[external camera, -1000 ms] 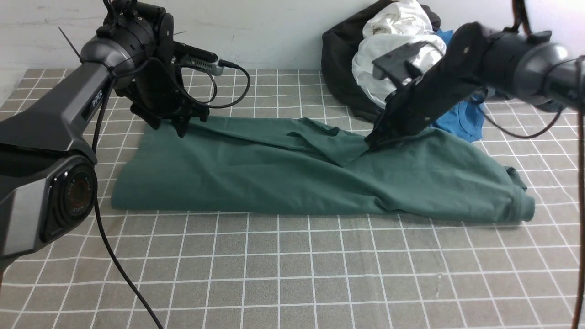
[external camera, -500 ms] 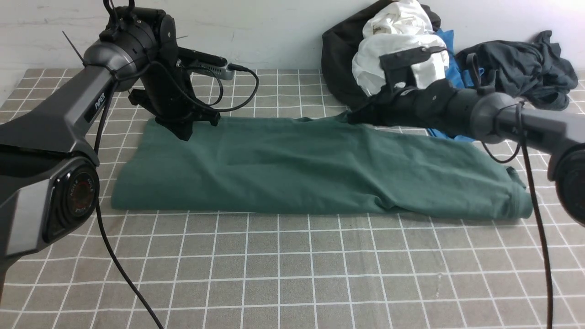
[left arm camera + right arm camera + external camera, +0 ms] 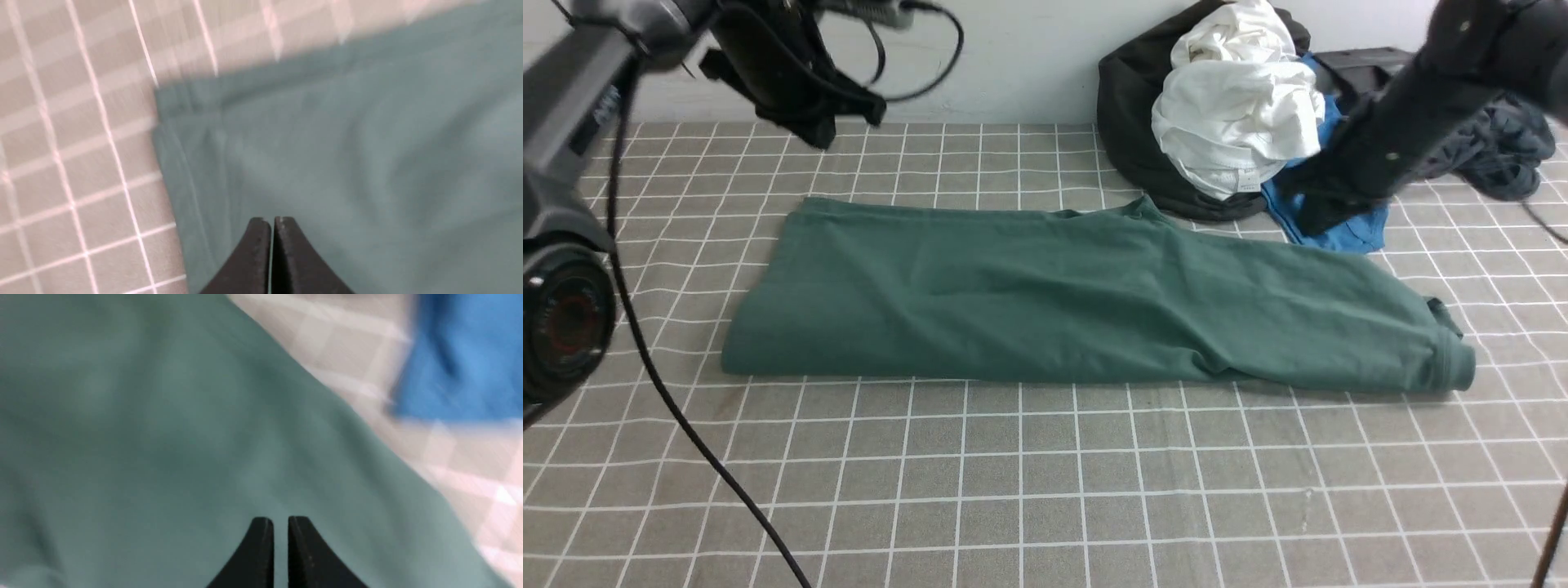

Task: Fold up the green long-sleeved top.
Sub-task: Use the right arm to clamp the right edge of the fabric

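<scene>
The green long-sleeved top [image 3: 1054, 294] lies flat on the checked cloth as a long folded band running left to right. Its logo and label are hidden. My left gripper [image 3: 821, 131] hangs raised over the far left of the table, apart from the top's far left corner. In the left wrist view the left gripper [image 3: 272, 222] is shut and empty above the top [image 3: 327, 143]. My right gripper [image 3: 1311, 220] hovers by the top's far right edge. In the right wrist view the right gripper [image 3: 280, 520] has its jaws a narrow slit apart, empty, over the top [image 3: 163, 437].
A pile of clothes sits at the back right: a black garment [image 3: 1127, 106], a white one [image 3: 1233, 114], a bright blue tee [image 3: 1343, 235] and a dark grey one [image 3: 1503, 147]. The blue tee [image 3: 461, 355] lies close beside the right gripper. Checked cloth [image 3: 1045, 474] covers the table.
Both grippers have let go of the top's far edge and lifted away, the left up and back, the right toward the blue tee. The left jaws shut. The fold now lies flat.
</scene>
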### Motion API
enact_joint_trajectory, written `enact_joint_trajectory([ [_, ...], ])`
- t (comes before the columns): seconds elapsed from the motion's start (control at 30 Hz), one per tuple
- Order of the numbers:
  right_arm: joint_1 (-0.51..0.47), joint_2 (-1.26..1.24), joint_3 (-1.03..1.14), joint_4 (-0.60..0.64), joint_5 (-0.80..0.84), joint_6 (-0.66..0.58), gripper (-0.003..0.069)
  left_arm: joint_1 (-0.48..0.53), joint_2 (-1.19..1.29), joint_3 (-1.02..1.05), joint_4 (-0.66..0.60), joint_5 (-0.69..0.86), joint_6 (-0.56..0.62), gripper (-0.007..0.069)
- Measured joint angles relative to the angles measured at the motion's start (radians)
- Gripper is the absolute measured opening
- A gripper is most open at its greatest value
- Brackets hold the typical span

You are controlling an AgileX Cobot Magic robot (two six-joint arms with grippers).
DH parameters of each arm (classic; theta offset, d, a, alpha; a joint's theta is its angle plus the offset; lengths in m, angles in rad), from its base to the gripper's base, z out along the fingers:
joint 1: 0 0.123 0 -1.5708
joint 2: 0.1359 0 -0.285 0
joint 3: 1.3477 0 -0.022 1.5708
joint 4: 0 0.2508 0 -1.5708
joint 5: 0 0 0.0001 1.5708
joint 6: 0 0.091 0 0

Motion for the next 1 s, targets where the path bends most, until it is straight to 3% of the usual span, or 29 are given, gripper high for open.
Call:
enact_joint_trajectory([
  [0.17,-0.101,-0.011,0.141,-0.053,0.022,0.077,0.0078,-0.011,-0.222,0.164,-0.108,0.0,0.072,-0.0008],
  [0.33,-0.166,-0.008,0.251,-0.015,0.018,0.096,0.0245,-0.014,-0.471,0.52,-0.178,0.003,0.154,-0.0008],
  [0.4,-0.172,-0.008,0.254,-0.008,-0.005,0.096,0.0377,-0.014,-0.579,0.708,-0.18,-0.015,0.161,-0.0008],
  [0.47,-0.172,-0.008,0.254,-0.008,-0.015,0.096,0.0428,-0.013,-0.624,0.774,-0.18,-0.036,0.16,-0.0008],
  [0.53,-0.172,-0.008,0.255,-0.024,-0.051,0.096,0.0552,-0.012,-0.712,0.929,-0.18,-0.08,0.161,-0.0008],
  [0.63,-0.172,-0.006,0.255,-0.05,-0.087,0.104,0.0627,-0.011,-0.796,1.048,-0.18,-0.095,0.161,-0.0008],
  [0.8,-0.172,0.034,0.255,-0.037,-0.141,0.122,0.0634,-0.011,-0.905,1.189,-0.177,-0.113,0.162,-0.0008],
  [0.9,-0.172,0.043,0.254,0.025,-0.17,0.107,0.0566,-0.011,-0.953,1.243,-0.161,-0.124,0.162,-0.0008],
  [1.0,-0.173,0.045,0.254,0.122,-0.18,0.062,0.0405,-0.011,-0.983,1.28,-0.14,-0.137,0.163,-0.0007],
])
